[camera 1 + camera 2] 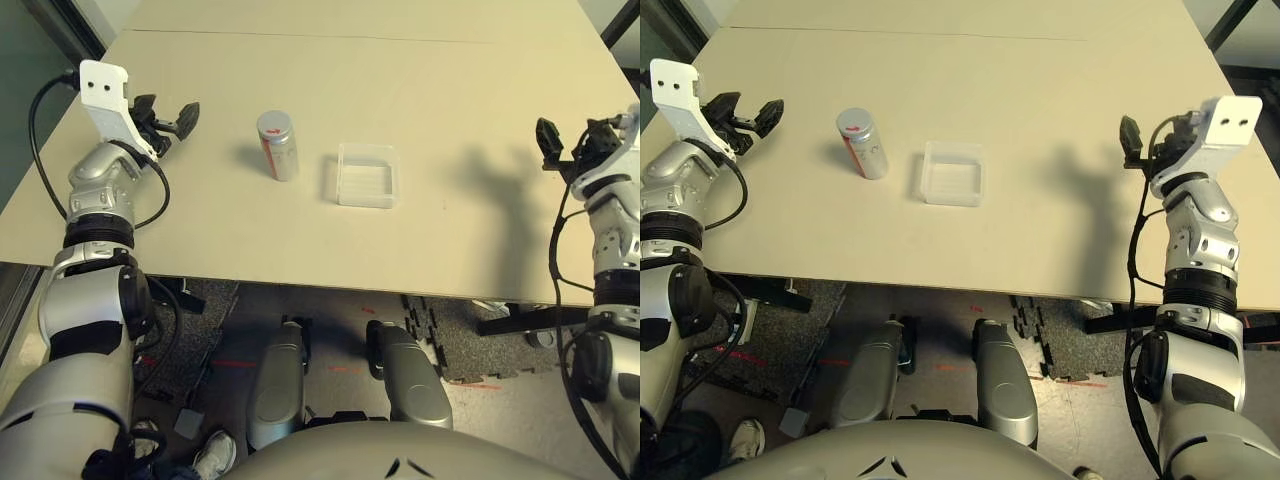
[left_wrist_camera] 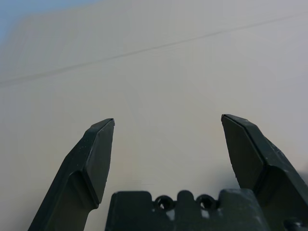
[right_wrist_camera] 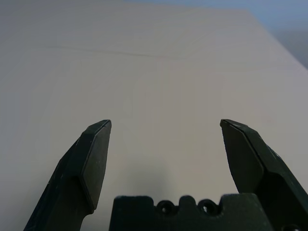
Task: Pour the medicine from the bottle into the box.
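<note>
Bare table surrounds bottle and neighbouring box.

No readable text anywhere.
Only a red marking, too small to read, on the small silver-grey cylindrical bottle left of centre.

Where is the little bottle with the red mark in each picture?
Left eye view: the bottle stands upright left of centre, its cap on, just left of the clear box.
Right eye view: the bottle stands further left in the picture, again just left of the box.
Left wrist view: not in it.
Right wrist view: not in it.
Shared landmark: the box, beside the bottle in both eye views.
</note>
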Tool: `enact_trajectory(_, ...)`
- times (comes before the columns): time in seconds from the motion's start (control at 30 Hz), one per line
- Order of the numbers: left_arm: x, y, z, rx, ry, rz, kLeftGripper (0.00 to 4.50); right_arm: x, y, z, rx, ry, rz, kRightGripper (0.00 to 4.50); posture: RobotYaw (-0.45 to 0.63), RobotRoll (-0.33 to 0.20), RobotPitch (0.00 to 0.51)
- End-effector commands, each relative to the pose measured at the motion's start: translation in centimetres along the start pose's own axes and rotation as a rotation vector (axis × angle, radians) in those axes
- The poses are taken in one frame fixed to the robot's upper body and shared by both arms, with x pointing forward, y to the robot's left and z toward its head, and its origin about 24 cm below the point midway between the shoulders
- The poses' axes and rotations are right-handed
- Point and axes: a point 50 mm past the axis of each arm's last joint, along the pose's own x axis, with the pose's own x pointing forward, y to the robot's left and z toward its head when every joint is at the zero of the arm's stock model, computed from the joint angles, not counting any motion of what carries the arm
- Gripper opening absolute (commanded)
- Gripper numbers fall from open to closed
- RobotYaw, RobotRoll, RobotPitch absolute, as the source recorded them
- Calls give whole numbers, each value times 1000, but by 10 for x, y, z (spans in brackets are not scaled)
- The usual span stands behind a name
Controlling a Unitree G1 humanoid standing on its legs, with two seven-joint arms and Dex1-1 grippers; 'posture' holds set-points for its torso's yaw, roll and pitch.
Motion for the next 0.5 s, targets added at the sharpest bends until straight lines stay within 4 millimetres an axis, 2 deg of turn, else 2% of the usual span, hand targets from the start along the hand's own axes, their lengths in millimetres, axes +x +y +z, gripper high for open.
enact_trajectory(0.03, -17, -20, 16, 22, 59, -252, 4457, -6, 24, 14, -10, 88, 212, 4500, 71, 0, 193)
enact_trajectory(0.17, -37, -41, 25, 42, 139, -401, 4457, -11, 44, 26, -19, 159, 355, 4500, 87, 0, 187)
enact_trajectory(0.27, -44, -54, 24, 37, 180, -463, 4457, -12, 57, 34, -20, 184, 424, 4500, 84, 0, 183)
enact_trajectory(0.4, -41, -63, 12, 30, 206, -483, 4457, -13, 78, 41, -2, 199, 517, 4500, 74, 0, 181)
enact_trajectory(0.5, -37, -62, 1, 27, 212, -465, 4457, -15, 94, 46, 12, 205, 586, 4500, 52, 0, 177)
